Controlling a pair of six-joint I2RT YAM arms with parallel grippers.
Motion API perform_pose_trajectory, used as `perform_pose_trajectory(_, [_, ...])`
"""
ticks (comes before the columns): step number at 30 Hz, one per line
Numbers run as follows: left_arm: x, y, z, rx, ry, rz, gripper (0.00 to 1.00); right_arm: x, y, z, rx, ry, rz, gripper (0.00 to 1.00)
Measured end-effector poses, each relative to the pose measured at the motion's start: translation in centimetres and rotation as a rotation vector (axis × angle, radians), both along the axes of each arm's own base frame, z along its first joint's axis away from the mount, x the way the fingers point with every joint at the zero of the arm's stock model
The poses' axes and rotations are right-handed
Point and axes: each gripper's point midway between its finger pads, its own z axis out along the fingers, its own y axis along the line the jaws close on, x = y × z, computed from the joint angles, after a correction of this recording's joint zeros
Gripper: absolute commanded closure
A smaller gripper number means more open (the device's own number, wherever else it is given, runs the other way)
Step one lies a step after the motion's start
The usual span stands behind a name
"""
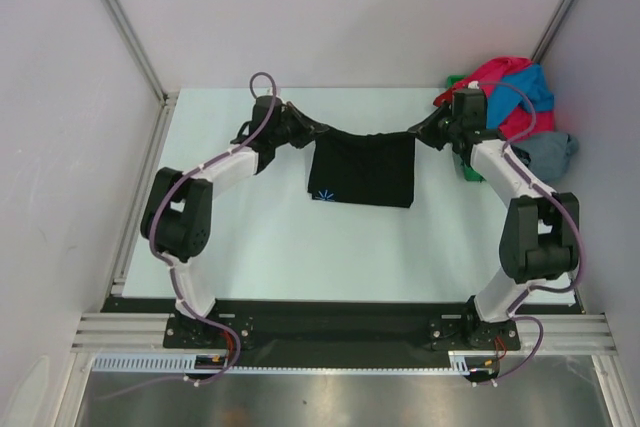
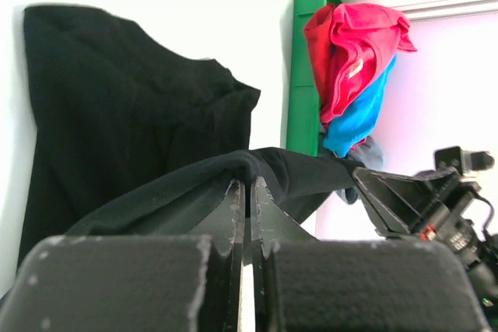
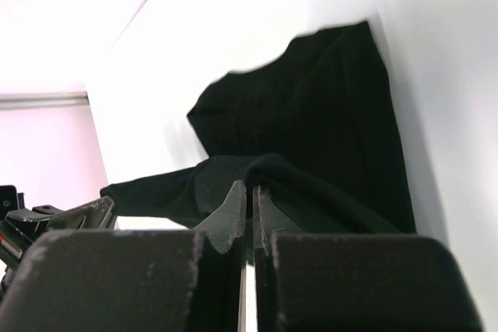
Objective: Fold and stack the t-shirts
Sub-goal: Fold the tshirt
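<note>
Top external: left hand [image 1: 316,132], right hand [image 1: 420,133] cover black t-shirt [image 1: 362,172] corners.

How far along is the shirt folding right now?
Done: no folded stack shows yet. In hand: the left gripper and right gripper are both shut on the black shirt, stretching its far edge. Remaining: the red shirt, blue shirt and grey shirt, heaped far right.
</note>
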Motion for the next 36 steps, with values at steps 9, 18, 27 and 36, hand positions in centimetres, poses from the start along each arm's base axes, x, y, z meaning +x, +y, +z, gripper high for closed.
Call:
perform_pose_trajectory(9, [3.5, -0.9, -2.2, -0.048, 0.021, -0.017, 1.00, 3.6, -0.7, -3.6, 0.046, 0.041, 0.017, 1.00])
perform_pose_trajectory(18, [6.6, 0.0, -3.9, -0.090, 0.039, 0.019, 1.00, 6.2, -0.8, -4.8, 0.093, 0.031, 0.035, 1.00])
perform_pose_trajectory(27, [10.2, 0.3, -7.2, -0.108, 0.068, 0.017, 0.74, 9.2, -1.8, -9.1, 0.105, 0.042, 0.055, 0.91])
perform_pose_trajectory(36, [14.9, 4.0, -6.0, 0.088, 0.001, 0.025, 0.58, 12.9, -6.6, -9.0, -0.108, -0.039, 0.091, 0.53])
